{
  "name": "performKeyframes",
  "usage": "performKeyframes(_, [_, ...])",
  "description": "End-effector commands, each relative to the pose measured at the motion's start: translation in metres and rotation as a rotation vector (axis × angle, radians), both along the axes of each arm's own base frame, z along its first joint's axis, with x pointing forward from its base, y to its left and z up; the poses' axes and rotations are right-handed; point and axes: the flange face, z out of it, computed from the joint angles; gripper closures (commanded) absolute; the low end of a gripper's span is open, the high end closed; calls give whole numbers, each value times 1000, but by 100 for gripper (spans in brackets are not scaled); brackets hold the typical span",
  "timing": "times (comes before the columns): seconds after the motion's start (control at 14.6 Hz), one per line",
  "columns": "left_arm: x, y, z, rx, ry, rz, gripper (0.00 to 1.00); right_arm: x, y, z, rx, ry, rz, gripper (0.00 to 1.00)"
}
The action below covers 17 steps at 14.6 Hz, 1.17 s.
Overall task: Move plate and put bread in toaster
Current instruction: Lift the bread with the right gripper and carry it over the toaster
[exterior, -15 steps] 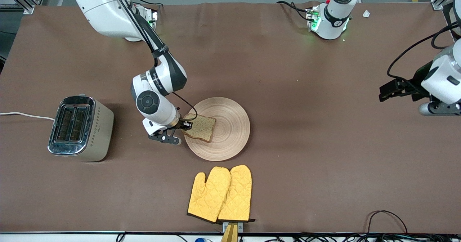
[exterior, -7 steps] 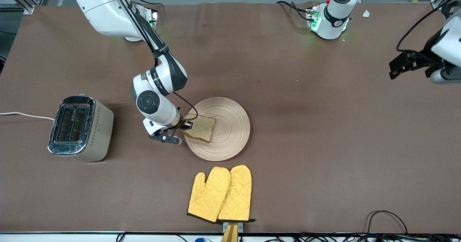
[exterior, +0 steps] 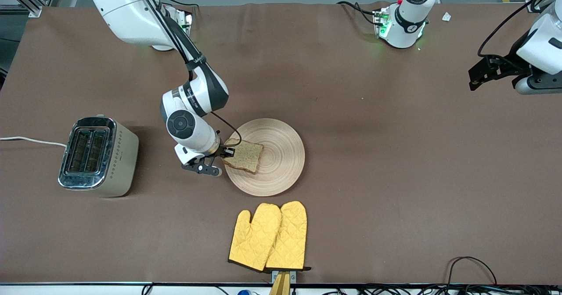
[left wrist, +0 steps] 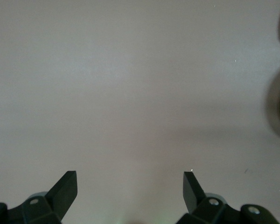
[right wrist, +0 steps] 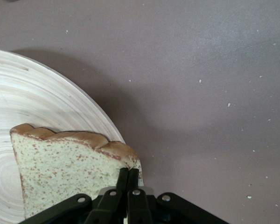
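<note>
The right claw (exterior: 227, 153) is pinched shut on the edge of the bread (exterior: 244, 155), which lies on the plate (exterior: 281, 163) in the middle of the surface (exterior: 373, 163). It looks not lifted yet, though that is hard to tell. The toaster (exterior: 97, 156) sits empty toward the right arm's end. The left claw (exterior: 476, 77) waits wide open over bare surface.

High front camera overlooks the whole table (exterior: 351, 110); both wrist cameras look down closely; all share the plate (exterior: 281, 163).
</note>
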Motion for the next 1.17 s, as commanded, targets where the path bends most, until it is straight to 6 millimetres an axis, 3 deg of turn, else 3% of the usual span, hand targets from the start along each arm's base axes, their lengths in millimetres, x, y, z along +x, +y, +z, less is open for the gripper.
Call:
performKeyframes(0.0, [-1,0,8,-12,-25,-6,0,4,3,18,-2,40,-1,100])
performKeyframes(0.14, [-1,-4,8,-9,-23,-13,0,7,3,44,-24,96,2,100])
performKeyframes(0.34, [0,-1,9,-9,-30,-9,0,6,7,110,-31,110,13,100])
performKeyframes(0.55, [9,-3,6,-15,-62,-13,0,1,-8,164,-107,99,48,100])
performKeyframes(0.76, [12,-4,0,-13,-55,-16,0,-2,-49,202,-279,96,125,100])
performKeyframes(1.1, [9,3,5,-19,-56,-10,0,12,-139,235,-533,162,221,100])
